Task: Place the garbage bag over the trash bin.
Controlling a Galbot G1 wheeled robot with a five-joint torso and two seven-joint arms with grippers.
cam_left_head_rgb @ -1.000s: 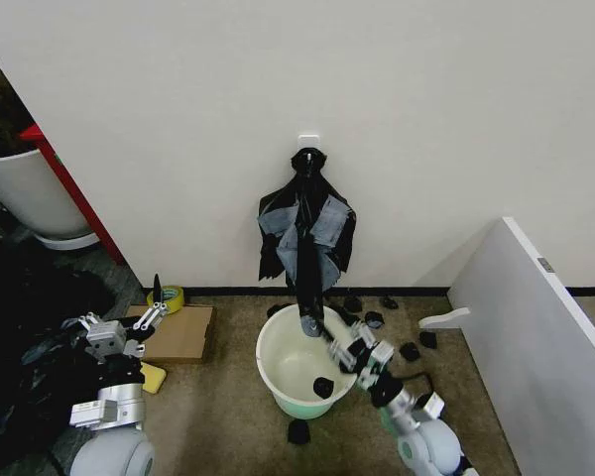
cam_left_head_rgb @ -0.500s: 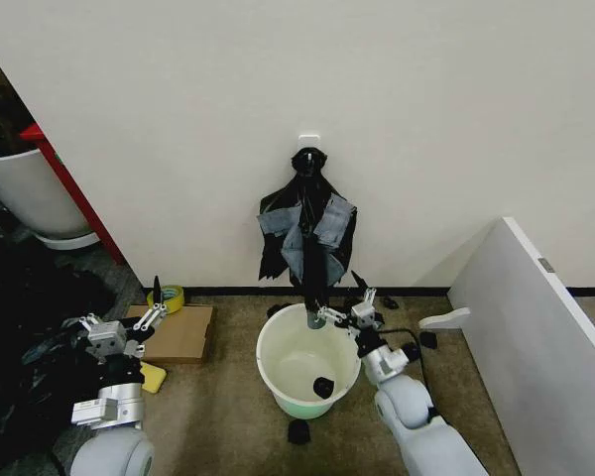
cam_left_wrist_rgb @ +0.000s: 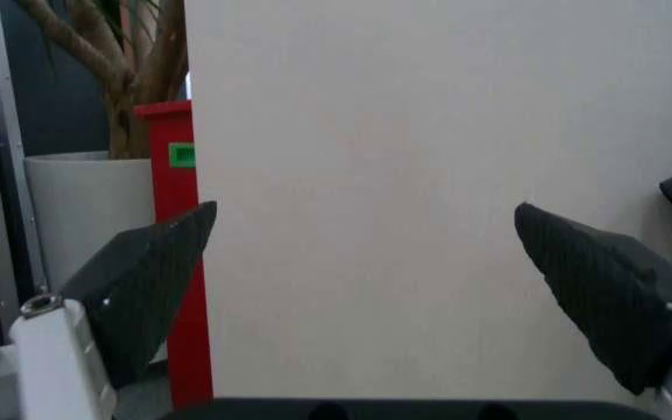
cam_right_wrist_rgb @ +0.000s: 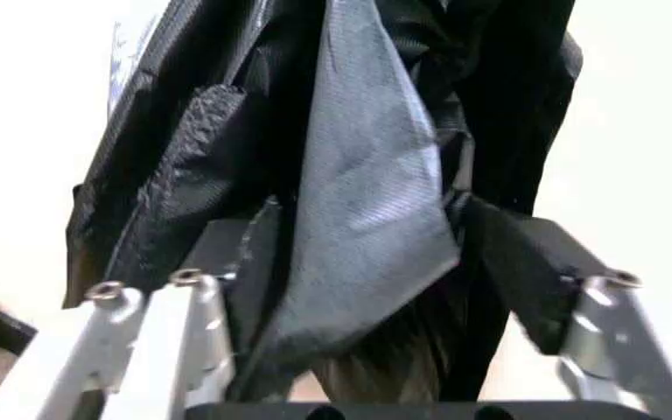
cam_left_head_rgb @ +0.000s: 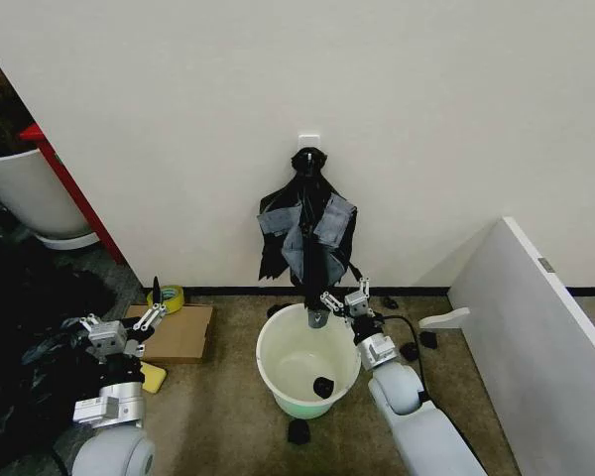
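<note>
Reaching my right gripper (cam_left_head_rgb: 343,297), fingers spread, around the hanging bag (cam_left_head_rgb: 308,233) above the bin's (cam_left_head_rgb: 276,373) far rim to pull it; left gripper (cam_left_head_rgb: 129,322) idles spread.

garbage bag (cam_right_wrist_rgb: 360,201) showing thin crinkled black plastic, semi-glossy | trash bin (cam_left_head_rgb: 278,382) looking smooth cream plastic | right claw (cam_left_head_rgb: 339,299) showing bare metal links, matt black textured fingers (cam_right_wrist_rgb: 523,262) | floor (cam_left_head_rgb: 218,416) looking rough carpet | box (cam_left_head_rgb: 183,332) looking matt cardboard

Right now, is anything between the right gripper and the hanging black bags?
Nothing visible. The right gripper is open, its fingers straddling the hanging black bags above the trash bin.
</note>
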